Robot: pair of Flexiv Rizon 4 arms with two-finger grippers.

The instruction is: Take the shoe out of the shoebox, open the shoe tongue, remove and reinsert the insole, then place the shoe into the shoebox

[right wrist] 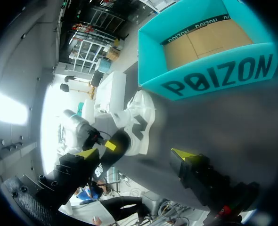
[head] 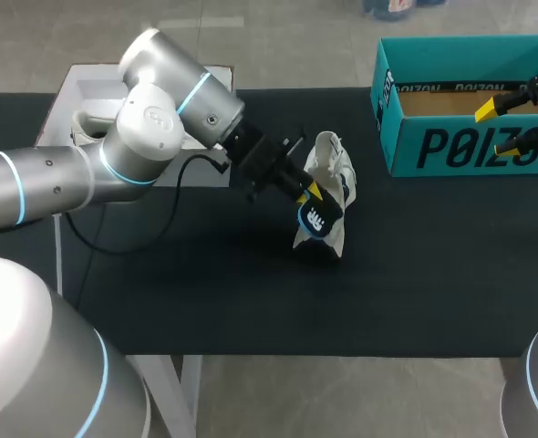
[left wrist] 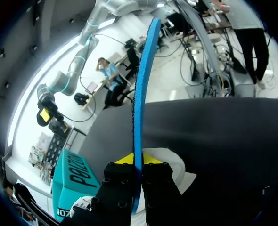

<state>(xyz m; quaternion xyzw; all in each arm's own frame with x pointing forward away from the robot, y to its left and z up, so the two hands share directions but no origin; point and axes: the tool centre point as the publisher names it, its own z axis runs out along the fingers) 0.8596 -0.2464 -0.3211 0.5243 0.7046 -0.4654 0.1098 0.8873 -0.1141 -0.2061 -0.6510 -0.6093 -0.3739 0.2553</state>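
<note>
The left claw (head: 311, 193) is pinching the insole (head: 318, 219) by its edge, fingers narrowed tight on it. The dark sole is standing nearly on end against the white shoe (head: 330, 162), which is lying near the middle of the black table (head: 205, 292). The shoebox (head: 433, 146) is sitting at about two o'clock from the shoe. The right claw (head: 512, 124) is hanging over it, spread wide and holding nothing.

To my eye the insole step is under way, though I can't tell whether it's coming out or going in. Doing it well means lining the insole's toe end with the shoe's opening and sliding it flat along the bottom, not shoving, since thin foam is likely to buckle. The shoe is lying loose, so the free claw steadying its heel would help.
</note>
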